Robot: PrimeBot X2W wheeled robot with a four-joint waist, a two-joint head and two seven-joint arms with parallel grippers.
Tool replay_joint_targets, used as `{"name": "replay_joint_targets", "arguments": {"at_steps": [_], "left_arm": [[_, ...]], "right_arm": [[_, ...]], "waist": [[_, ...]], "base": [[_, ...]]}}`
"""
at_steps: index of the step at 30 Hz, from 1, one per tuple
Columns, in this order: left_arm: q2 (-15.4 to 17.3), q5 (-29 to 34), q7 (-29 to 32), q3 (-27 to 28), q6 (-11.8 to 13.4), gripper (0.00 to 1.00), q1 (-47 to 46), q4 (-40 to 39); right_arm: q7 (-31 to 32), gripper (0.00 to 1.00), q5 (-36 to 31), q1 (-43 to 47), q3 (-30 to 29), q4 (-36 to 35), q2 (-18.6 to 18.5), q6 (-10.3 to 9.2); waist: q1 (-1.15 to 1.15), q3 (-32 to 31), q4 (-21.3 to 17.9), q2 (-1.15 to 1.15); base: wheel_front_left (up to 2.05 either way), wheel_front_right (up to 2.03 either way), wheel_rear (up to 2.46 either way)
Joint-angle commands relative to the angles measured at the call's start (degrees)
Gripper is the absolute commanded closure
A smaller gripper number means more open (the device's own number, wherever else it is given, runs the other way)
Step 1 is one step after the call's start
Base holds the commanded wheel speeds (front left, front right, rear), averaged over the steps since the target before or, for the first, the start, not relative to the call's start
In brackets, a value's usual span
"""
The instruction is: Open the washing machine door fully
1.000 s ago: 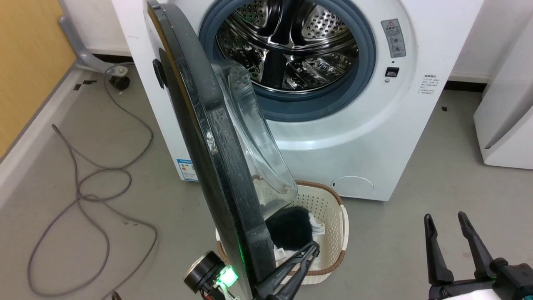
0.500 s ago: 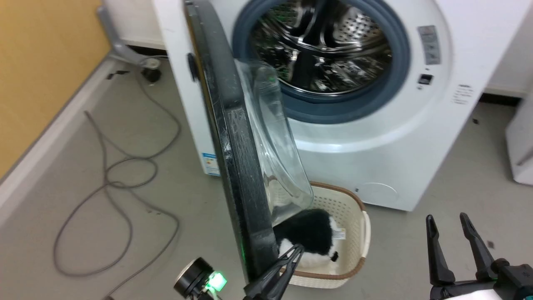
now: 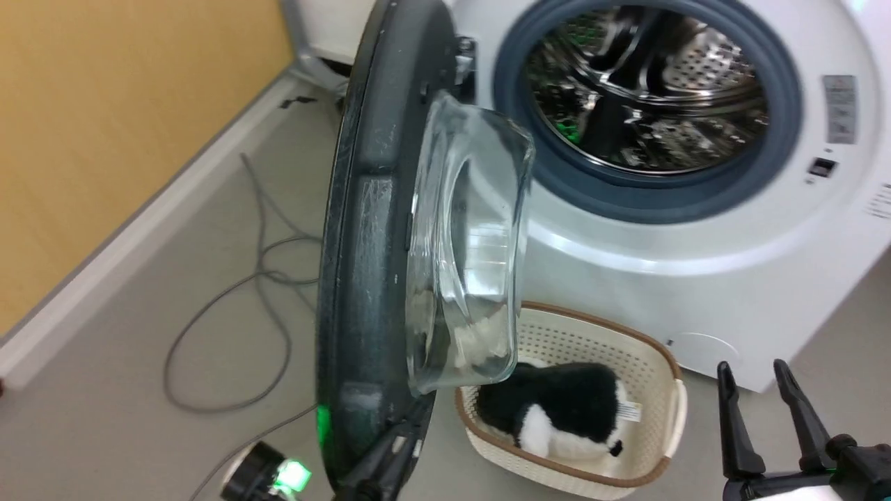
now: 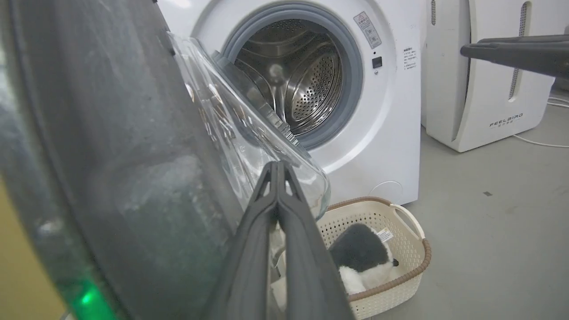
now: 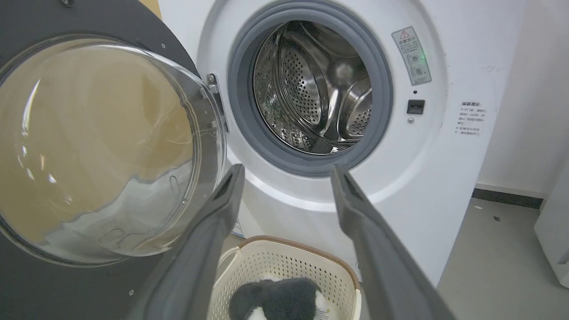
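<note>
the washing machine door (image 3: 362, 264) has swung wider, left tool (image 4: 277, 171) pinched shut by its rim, right tool (image 3: 752, 367) spread wide.

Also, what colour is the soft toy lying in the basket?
The soft toy is black with white patches; the head view shows it best.

Grey floor (image 3: 104, 431), yellow wall (image 3: 104, 139) at left (white skirting (image 3: 139, 233) along base), loose grey cable (image 3: 167, 369) on floor
</note>
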Motion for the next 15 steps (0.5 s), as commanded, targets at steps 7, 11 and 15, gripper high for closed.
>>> {"name": "replay_joint_targets", "arguments": {"at_steps": [7,11,15], "left_arm": [[1.5,-4.3,-0.1,6.6,3.1,1.00,1.4,1.4],[1.9,-7.5,-0.1,11.7,4.5,1.00,0.8,3.3],[0.8,-11.4,-0.1,17.4,5.4,1.00,-0.3,6.1]], "right_arm": [[-0.2,0.00,0.1,-0.1,0.1,0.1,0.2,0.03],[-0.2,0.00,-0.5,-0.3,0.1,0.0,0.2,0.03],[-0.2,0.00,-1.0,-0.8,-0.4,0.1,0.2,0.03]], "waist": [[0.00,0.6,2.5,0.00],[0.00,1.4,2.2,0.00],[0.00,2.4,1.4,0.00]], "base": [[0.00,0.00,0.00],[0.00,0.00,0.00],[0.00,0.00,0.00]]}}
